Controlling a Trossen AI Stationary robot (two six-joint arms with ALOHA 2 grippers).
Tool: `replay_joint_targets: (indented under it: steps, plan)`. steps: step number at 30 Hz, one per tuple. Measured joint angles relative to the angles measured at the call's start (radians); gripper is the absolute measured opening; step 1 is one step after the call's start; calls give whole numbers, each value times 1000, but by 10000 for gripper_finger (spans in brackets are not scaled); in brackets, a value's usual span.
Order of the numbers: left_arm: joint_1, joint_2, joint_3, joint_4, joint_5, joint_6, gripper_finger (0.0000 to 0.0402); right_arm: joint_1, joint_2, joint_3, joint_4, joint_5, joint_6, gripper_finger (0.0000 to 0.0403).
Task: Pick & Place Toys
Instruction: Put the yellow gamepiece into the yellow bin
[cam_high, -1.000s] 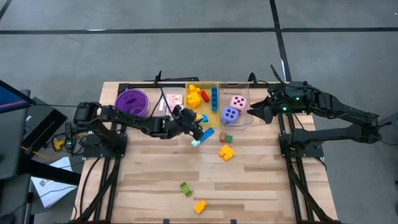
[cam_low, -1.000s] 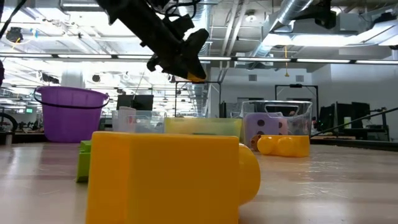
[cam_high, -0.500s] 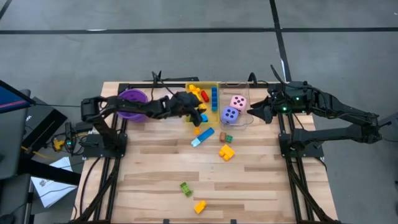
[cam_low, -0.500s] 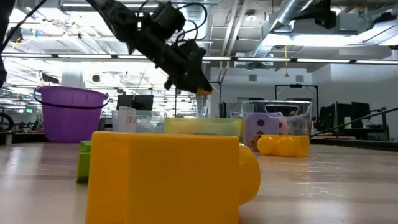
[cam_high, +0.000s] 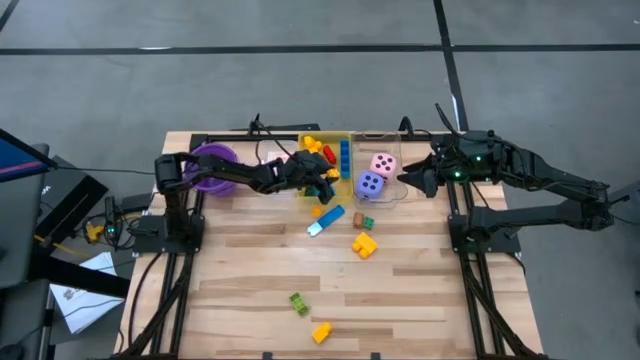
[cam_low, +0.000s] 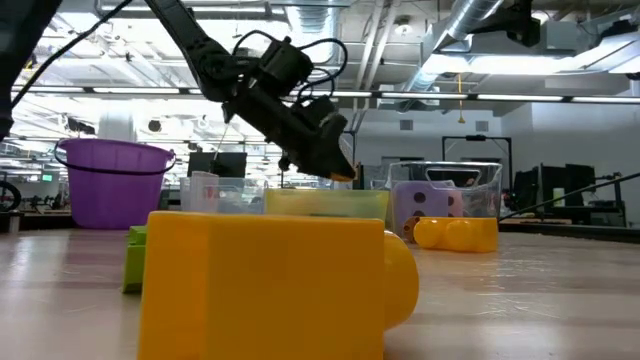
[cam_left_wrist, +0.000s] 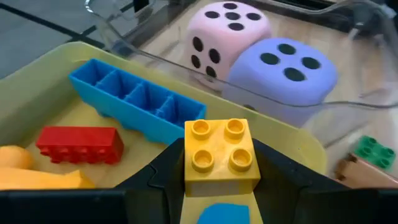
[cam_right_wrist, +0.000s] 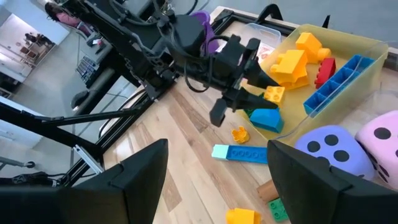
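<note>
One yellow block (cam_left_wrist: 219, 154) pinched in left pincer (cam_high: 322, 182), hovering over near rim of yellow bin (cam_high: 347, 189), centre-top of high view. Carry step; next: release inside. Right pincer (cam_high: 408, 180) spread, idle beside clear bin (cam_high: 393, 196).

The high view looks straight down from far above and takes in the whole wooden table (cam_high: 400, 270) with both arms. The low view sits at table height, very near a yellow block (cam_low: 270, 285), and faces level across toward the room behind. The left wrist view looks forward from very close into the yellow bin (cam_left_wrist: 37, 74) and the clear bin (cam_left_wrist: 348, 109). The right wrist view looks across the table from farther off. All four views share the yellow bin and the purple die.
</note>
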Motion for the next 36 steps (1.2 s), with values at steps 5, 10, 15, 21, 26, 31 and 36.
replay_joint_targets:
  steps: [5, 10, 15, 21, 26, 31, 36]
  plan:
    - [0, 53, 61, 1, -3, 1, 141, 0, 0, 0, 0, 0, 0, 266]
    - [3, 106, 107, -81, -34, 0, 141, 0, 0, 0, 0, 0, 6, 266]
    - [4, 106, 109, -110, -108, -1, 141, 0, 0, 0, 0, 0, 19, 266]
    - [10, 106, 109, -172, -108, -49, 141, 0, 0, 0, 0, 0, 19, 266]
    - [9, 106, 109, -170, -109, -55, 141, 0, 0, 0, 0, 0, 18, 266]
    - [9, 106, 109, -170, -109, -55, 143, 0, 0, 0, 0, 0, 16, 266]
    - [9, 106, 109, -169, -113, -56, 144, 0, 0, 0, 0, 0, 16, 266]
